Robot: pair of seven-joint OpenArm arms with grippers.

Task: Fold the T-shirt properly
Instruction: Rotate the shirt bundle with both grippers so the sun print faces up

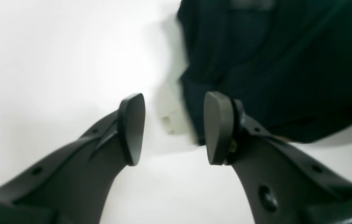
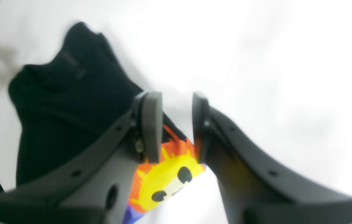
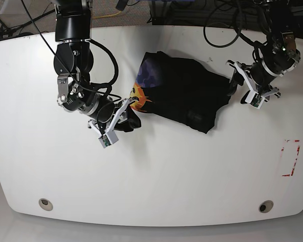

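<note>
Table: one white tabletop (image 3: 156, 171), smooth and matte, with rounded front corners; two round holes with metal rims near the front edge, one at the left (image 3: 46, 203) and one at the right (image 3: 264, 206).
Marking: one red rectangular outline (image 3: 291, 158) on the table's right side in the base view, well apart from the cloth.
Cables: several black cables (image 3: 227, 25) loop along the far edge of the table; one yellow cable (image 3: 108, 12) lies behind it.
T-shirt: one black T-shirt (image 3: 184, 93), soft fabric, bunched and partly folded in the middle of the table toward the far side; wrinkled, its outline uneven.
Print: one sun face (image 2: 163, 179), yellow with orange rays and black eyes, at the shirt's edge nearest the right arm; a bluish patch shows beside it.
Arms: two, black with white finger housings, one at each side of the shirt.
Right gripper: right gripper (image 2: 176, 124) moves well above the shirt's printed corner; its flat dark pads (image 2: 152, 124) stand a narrow gap apart, and the print shows between them from the wrist view. Whether they pinch the cloth I cannot tell.
Left gripper: left gripper (image 1: 174, 127) hangs at the shirt's other end, fingers moderately apart and empty; one rounded rubber pad (image 1: 217, 127) overlaps the black hem in the wrist view, the other is over bare table.
In the way: nothing lies between either gripper and the shirt.
</note>
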